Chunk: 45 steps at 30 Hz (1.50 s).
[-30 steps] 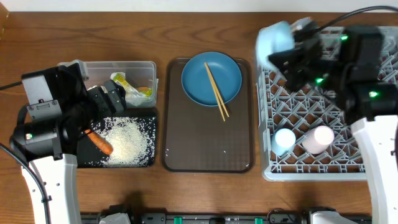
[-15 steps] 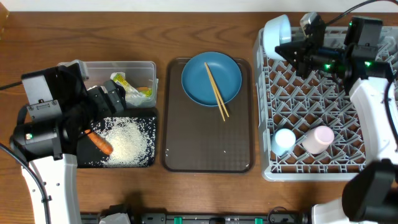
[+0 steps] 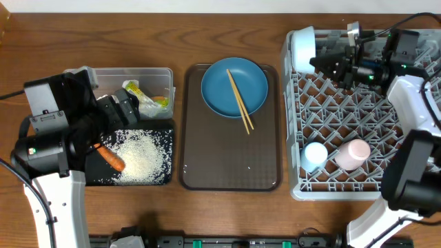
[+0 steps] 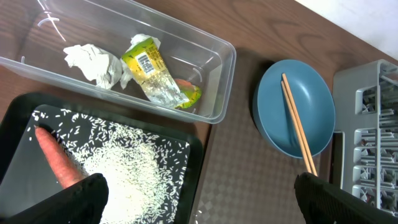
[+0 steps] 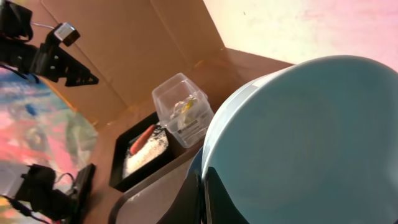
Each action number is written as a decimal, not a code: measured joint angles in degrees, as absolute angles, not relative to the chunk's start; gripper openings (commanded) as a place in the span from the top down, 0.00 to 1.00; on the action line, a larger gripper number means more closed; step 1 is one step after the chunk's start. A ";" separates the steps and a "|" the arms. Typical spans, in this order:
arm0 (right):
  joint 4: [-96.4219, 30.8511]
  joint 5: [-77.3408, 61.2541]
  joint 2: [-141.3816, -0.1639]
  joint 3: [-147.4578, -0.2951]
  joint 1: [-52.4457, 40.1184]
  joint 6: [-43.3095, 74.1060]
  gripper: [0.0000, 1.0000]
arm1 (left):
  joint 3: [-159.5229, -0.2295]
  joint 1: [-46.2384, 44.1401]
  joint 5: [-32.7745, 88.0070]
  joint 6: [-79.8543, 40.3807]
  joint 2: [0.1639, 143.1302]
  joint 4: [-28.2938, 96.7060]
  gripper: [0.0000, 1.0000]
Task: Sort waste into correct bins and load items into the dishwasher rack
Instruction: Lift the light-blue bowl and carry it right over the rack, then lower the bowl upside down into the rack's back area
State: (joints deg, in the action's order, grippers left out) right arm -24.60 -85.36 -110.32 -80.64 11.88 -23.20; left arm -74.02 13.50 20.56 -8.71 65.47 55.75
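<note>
Bowl [image 3: 303,45] lowered to far left corner of the rack [image 3: 358,114], right gripper [image 3: 325,60] pinched on its rim, left gripper [image 3: 122,109] spread wide above the black tray [image 3: 160,177], chopsticks [image 3: 239,102] across plate [image 3: 217,89].

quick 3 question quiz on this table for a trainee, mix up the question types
1. True or false: the chopsticks rest on the blue plate.
2. What is the right gripper shut on? A) pink cup B) white-blue bowl C) wrapper
3. Fill in: the carrot lies with the rice in the ___.
Key: 1 true; 2 B; 3 black tray.
</note>
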 measured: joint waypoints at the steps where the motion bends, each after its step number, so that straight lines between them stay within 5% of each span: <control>1: -24.60 -85.58 -110.98 -80.64 11.88 -23.33 0.99 | -74.02 13.50 20.56 -8.71 65.47 55.75 0.02; 45: -26.79 -86.43 -114.89 -78.70 16.16 -26.63 0.99 | -74.02 13.50 20.56 -8.71 65.47 55.75 0.02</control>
State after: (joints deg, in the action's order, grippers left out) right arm -26.79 -86.43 -114.89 -78.70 16.16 -26.63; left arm -74.02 13.50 20.56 -8.71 65.47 55.75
